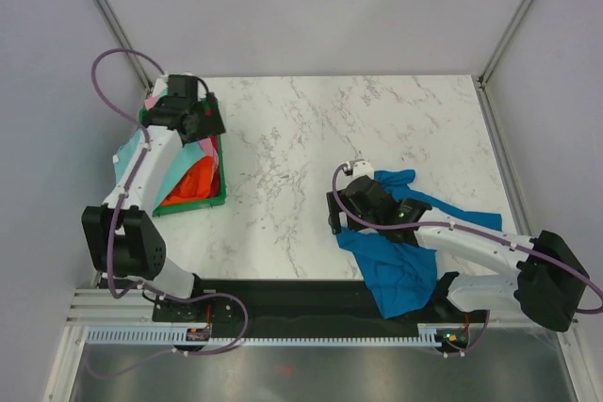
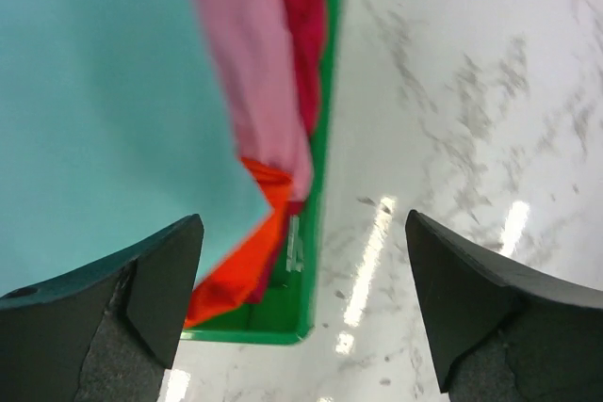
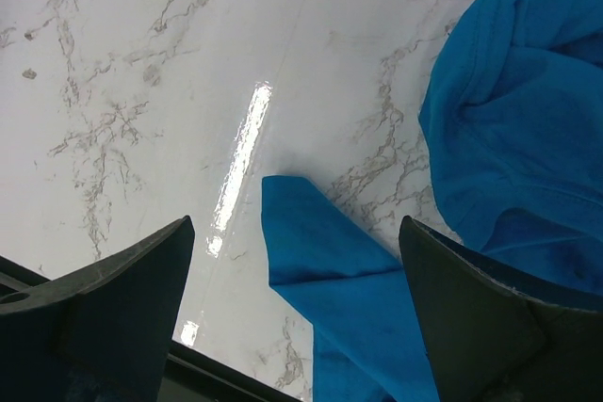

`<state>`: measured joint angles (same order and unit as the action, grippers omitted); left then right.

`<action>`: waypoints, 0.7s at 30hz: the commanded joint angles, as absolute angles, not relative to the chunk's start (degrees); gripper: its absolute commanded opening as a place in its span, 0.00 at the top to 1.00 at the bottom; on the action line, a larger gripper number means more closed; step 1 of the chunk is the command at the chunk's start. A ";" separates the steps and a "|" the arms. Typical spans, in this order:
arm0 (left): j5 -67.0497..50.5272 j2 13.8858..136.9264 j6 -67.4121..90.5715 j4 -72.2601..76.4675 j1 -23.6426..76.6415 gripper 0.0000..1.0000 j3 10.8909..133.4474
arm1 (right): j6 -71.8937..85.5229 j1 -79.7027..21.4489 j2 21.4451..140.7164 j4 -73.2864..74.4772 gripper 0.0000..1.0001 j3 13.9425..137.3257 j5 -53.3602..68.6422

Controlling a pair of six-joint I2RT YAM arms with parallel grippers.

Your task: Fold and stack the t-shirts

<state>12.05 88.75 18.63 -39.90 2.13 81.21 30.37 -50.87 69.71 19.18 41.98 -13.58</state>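
A bright blue t-shirt (image 1: 405,270) lies crumpled on the marble table at the near right, partly under my right arm. My right gripper (image 1: 341,217) hovers open over its left edge. In the right wrist view a pointed blue corner (image 3: 320,242) lies on the table between the spread fingers (image 3: 296,223). My left gripper (image 1: 193,112) hangs open above the far end of the green basket, holding nothing (image 2: 301,221). Below it lie mint-green (image 2: 104,110), pink (image 2: 259,91), orange-red (image 2: 245,270) and magenta (image 2: 301,25) t-shirts in a heap.
The green plastic basket (image 1: 188,202) stands at the table's left edge, and the mint-green shirt (image 1: 132,152) spills over its left side. A black rail (image 1: 311,294) runs along the near edge. Grey walls with metal posts enclose the table.
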 commanded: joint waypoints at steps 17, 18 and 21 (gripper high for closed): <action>25.22 98.96 26.89 -44.39 19.78 0.27 73.74 | 31.55 -50.89 66.18 17.49 0.02 37.53 -12.65; 25.40 99.40 27.42 -44.30 18.91 0.26 73.22 | 31.55 -50.80 65.66 17.66 0.02 37.44 -12.83; 23.91 100.54 27.69 -43.69 15.66 0.25 71.37 | 31.03 -50.80 64.87 18.28 0.02 36.92 -13.27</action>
